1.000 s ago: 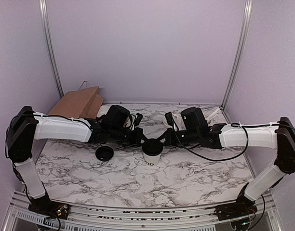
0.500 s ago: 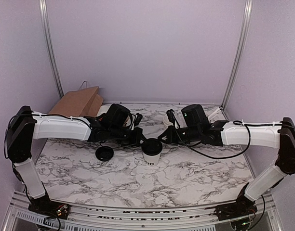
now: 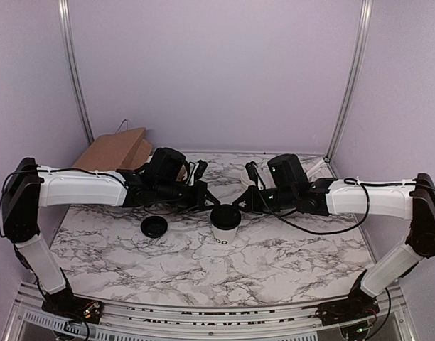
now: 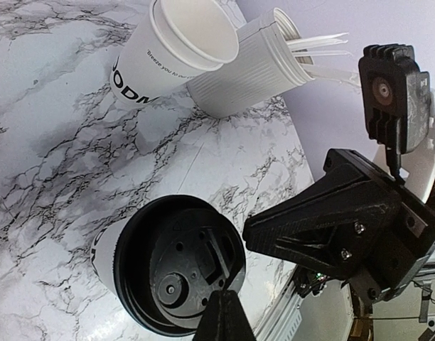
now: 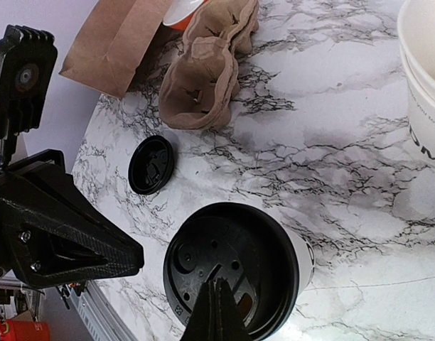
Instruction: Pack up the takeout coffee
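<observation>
Shut jaws on L gripper [image 4: 223, 307], nothing pinched, tip right over near rim of black lid [image 4: 176, 273]; contact or not, can't tell. Same w/ R gripper [image 5: 214, 302]: shut jaws, nothing held, tip over lid's edge from opp. side.

Coffee cup [image 3: 224, 233] upright on marble table [image 3: 288, 256], betw. both grippers, lid seated on top. Black lettering low on cup's side, only partly readable in top view.

Spare black lid [image 3: 154, 226] flat on table, left of cup, apart from it.

Behind cup: stack of white cups [image 4: 176, 57] w/ big black "ODM" plus a small line starting "Breeze", just beside ribbed white tub [image 4: 246, 71] w/ white utensils.

Brown pulp carrier [image 5: 207, 71] & brown paper bag [image 3: 116, 150] behind-left of cup.
</observation>
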Robot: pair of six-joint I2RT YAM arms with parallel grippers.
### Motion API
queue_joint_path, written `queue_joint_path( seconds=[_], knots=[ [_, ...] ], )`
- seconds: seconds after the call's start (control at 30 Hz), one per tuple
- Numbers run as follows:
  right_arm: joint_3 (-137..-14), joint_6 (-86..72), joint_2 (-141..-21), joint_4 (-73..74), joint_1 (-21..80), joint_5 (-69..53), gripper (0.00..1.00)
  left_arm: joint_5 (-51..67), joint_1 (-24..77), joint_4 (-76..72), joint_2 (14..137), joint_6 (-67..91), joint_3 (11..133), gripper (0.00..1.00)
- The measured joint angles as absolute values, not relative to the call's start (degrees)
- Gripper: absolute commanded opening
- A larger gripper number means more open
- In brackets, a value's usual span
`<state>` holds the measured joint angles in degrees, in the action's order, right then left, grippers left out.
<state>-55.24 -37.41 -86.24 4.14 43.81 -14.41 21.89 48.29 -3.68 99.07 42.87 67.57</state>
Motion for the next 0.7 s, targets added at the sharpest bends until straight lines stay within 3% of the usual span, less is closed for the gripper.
queue_joint_path(
  seconds=[0.7],
  knots=[
    [-55.2,-37.4,-88.6,4.4,43.9,-14.4,0.00,31.9,46.7,-22.1,99.1,54.0,62.0,0.00]
  ],
)
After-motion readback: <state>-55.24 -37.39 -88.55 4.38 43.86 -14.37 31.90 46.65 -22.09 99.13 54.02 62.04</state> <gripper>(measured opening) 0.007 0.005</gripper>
